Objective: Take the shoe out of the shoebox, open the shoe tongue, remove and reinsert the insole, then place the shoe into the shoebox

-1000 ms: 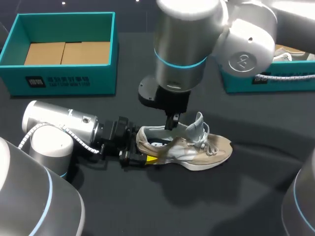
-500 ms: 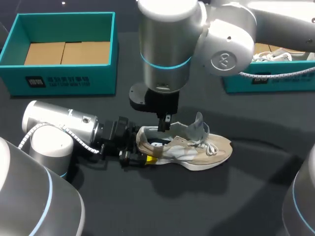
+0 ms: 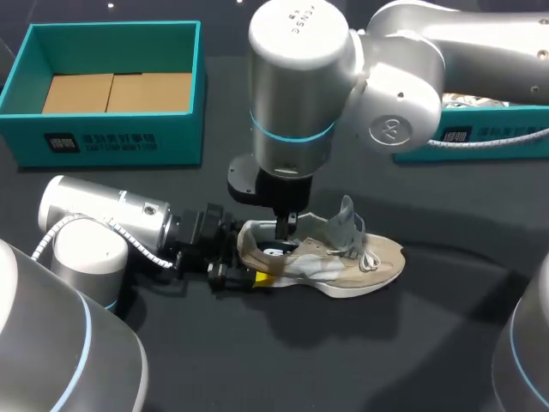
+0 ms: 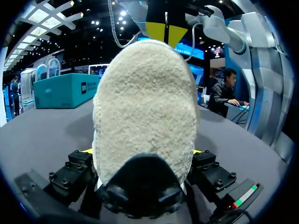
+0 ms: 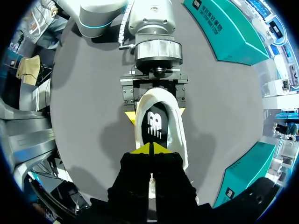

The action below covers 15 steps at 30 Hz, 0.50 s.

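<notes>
The work surface is a dark grey table (image 3: 343, 360).

1. Far left: a teal shoebox (image 3: 120, 137) stands open. Its floor is lined with brown cardboard, and there is no shoe in it.
2. Near left: the left arm (image 3: 103, 215) lies low over the table, pointing toward the middle. The left gripper (image 3: 244, 259) clamps the heel of the shoe (image 3: 343, 262). In the right wrist view one yellow tip sits on each side of the heel, both touching it. In the left wrist view the beige heel fills the space ahead of the fingers.
3. Centre: the shoe stands on its sole on the table, outside both boxes, heel to the left and toe to the right. It is beige with a white sole and white laces. The tongue (image 3: 343, 225) is lifted and stands upright. The dark insole (image 5: 155, 123), which carries a white mark, lies inside the opening.
4. Centre, above the shoe: the right arm (image 3: 300, 94) enters from the right and hangs vertically. The right gripper (image 5: 152, 149) is at the shoe opening, just behind the tongue. Its yellow tips are pressed together, and nothing shows between them.
5. Far right: a second teal box (image 3: 480, 137), largely hidden by the right arm.
</notes>
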Motion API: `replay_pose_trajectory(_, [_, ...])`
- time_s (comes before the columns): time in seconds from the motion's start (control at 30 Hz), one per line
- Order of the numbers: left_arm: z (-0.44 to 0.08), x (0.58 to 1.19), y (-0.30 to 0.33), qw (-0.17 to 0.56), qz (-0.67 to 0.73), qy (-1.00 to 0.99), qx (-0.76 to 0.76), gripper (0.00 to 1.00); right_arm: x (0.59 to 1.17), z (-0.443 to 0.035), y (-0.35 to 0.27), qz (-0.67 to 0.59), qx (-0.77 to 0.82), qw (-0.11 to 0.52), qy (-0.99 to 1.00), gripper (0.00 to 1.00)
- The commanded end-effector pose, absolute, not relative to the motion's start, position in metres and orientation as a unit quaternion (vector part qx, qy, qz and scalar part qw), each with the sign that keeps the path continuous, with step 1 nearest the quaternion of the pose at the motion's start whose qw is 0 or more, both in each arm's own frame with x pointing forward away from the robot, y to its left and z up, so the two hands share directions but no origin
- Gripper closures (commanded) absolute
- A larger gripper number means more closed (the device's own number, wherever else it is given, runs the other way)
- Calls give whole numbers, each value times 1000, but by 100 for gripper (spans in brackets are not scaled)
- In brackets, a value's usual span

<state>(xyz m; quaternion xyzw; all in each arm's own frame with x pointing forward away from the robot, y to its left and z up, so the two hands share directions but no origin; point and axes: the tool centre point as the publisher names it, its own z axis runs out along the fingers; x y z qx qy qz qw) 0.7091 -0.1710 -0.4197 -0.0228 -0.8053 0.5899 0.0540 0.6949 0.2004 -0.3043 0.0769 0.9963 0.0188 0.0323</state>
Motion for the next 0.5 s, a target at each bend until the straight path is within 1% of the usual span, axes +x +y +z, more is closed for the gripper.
replay_pose_trajectory(0.03, [-423, 709, -170, 54, 590, -805, -23, 100, 706, -333, 207, 22, 64, 27, 997, 100])
replay_pose_trajectory(0.5, [-423, 709, -170, 54, 590, -805, -23, 100, 716, -372, 201, 46, 65, 4, 997, 100])
